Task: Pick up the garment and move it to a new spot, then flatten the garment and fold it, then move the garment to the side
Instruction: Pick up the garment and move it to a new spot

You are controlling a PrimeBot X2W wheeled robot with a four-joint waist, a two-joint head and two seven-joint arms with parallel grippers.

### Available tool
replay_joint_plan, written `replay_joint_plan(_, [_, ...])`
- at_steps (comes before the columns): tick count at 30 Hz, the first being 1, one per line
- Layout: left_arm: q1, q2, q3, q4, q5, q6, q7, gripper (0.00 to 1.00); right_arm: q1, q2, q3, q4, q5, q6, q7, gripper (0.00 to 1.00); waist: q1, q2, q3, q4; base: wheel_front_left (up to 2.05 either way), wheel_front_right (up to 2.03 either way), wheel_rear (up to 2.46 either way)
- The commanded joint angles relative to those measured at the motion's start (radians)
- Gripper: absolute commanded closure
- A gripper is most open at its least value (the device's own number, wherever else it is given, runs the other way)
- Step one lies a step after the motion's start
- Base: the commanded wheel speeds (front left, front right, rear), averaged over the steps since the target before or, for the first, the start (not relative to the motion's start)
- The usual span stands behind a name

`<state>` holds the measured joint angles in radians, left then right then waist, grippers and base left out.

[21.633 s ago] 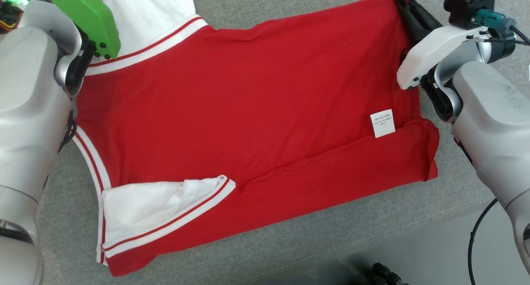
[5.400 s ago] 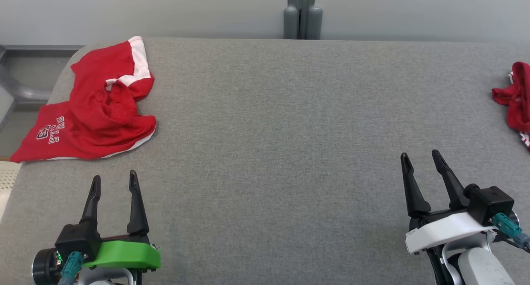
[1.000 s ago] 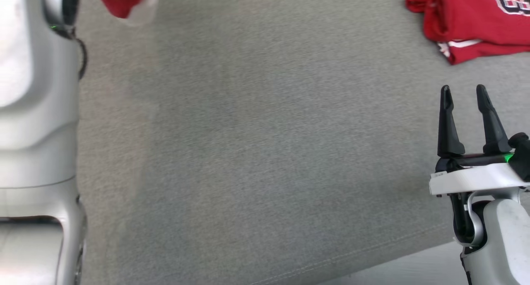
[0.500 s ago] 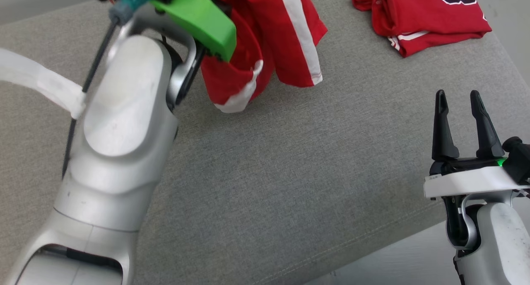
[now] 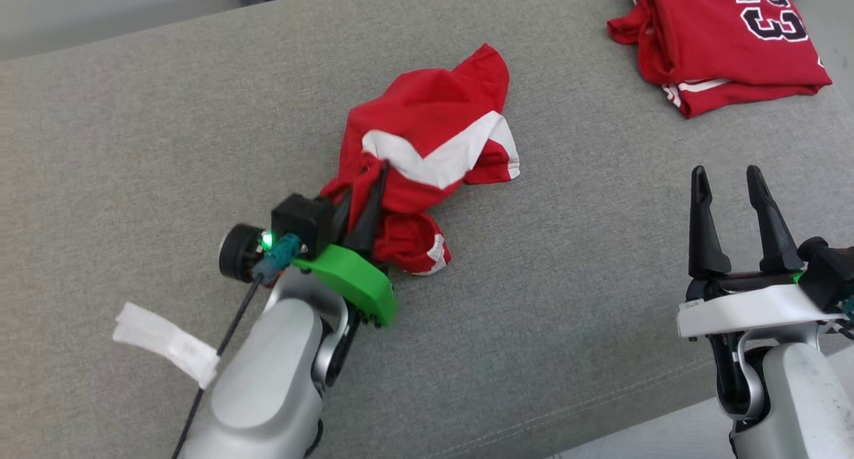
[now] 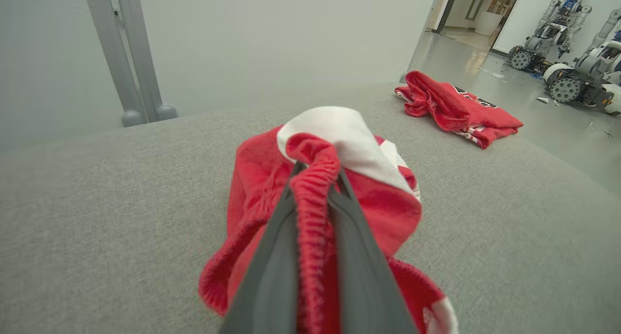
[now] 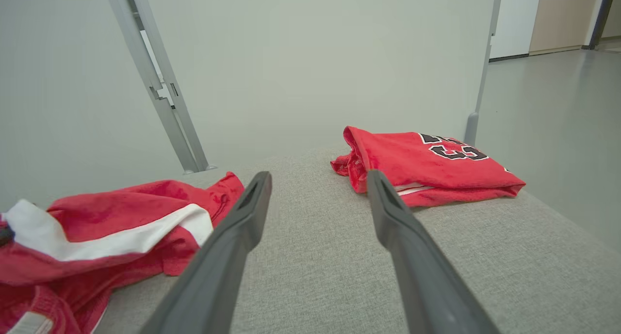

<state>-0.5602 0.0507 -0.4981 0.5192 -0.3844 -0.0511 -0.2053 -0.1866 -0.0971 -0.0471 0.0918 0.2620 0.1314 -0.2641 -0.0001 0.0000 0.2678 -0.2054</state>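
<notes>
The garment (image 5: 427,129), red with a white chevron stripe, lies crumpled in the middle of the grey table. My left gripper (image 5: 365,184) is shut on a red ribbed fold at the garment's near end. In the left wrist view that fold of the garment (image 6: 368,203) is pinched between the two fingers of the left gripper (image 6: 315,171). My right gripper (image 5: 727,175) stands open and empty at the lower right, well apart from the cloth. The right wrist view shows the right gripper (image 7: 318,176) open, with the garment (image 7: 111,227) to its left.
A folded red jersey (image 5: 727,32) with black numbers lies at the table's far right corner (image 7: 427,166) (image 6: 456,108). The grey table (image 5: 167,125) ends in a front edge at lower right. A white tape tag (image 5: 167,342) hangs on my left arm's cable. Other robots (image 6: 572,76) stand on the floor beyond.
The head camera has shifted. My left gripper has come down with the garment, which hung in the air half a second ago and now rests on the table. The right gripper stays open.
</notes>
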Motion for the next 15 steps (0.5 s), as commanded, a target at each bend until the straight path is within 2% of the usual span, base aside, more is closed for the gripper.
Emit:
replay_joint_plan(1, [0.043,0.001,-0.014,0.002,-0.014,0.007,-0.006,1.0,0.017,0.0,0.005,0.003,-0.002,-0.002,0.0,0.0,0.0001,0.0,-0.02,0.021,0.0,0.0,0.0])
replay_joint_plan(2, [0.061,0.001,-0.018,0.001,-0.021,0.01,-0.009,1.0,0.021,0.0,0.006,0.005,-0.002,-0.002,0.0,0.0,0.0001,0.0,-0.024,0.025,0.0,0.0,0.0])
replay_joint_plan(3, [0.079,0.002,-0.022,-0.005,-0.025,0.012,-0.015,0.82,0.023,0.0,0.008,0.006,-0.003,-0.002,0.0,0.0,0.0001,0.0,-0.031,0.031,0.0,0.0,0.0])
replay_joint_plan(4, [0.092,0.002,-0.028,-0.008,-0.024,0.016,-0.019,0.18,0.025,0.0,0.007,0.008,-0.003,-0.002,0.0,0.0,0.0001,0.0,-0.037,0.037,0.0,0.0,0.0])
replay_joint_plan(5, [0.107,0.001,-0.032,-0.012,-0.024,0.021,-0.023,0.0,0.028,-0.001,0.008,0.009,-0.004,-0.002,0.0,0.0,0.0001,0.0,-0.044,0.045,0.0,0.0,0.0])
replay_joint_plan(15, [0.159,0.044,0.048,-0.13,-0.018,0.083,-0.057,0.0,0.065,-0.014,0.007,0.011,-0.014,-0.002,0.0,0.0,0.0001,0.0,-0.129,0.118,0.0,0.0,0.0])
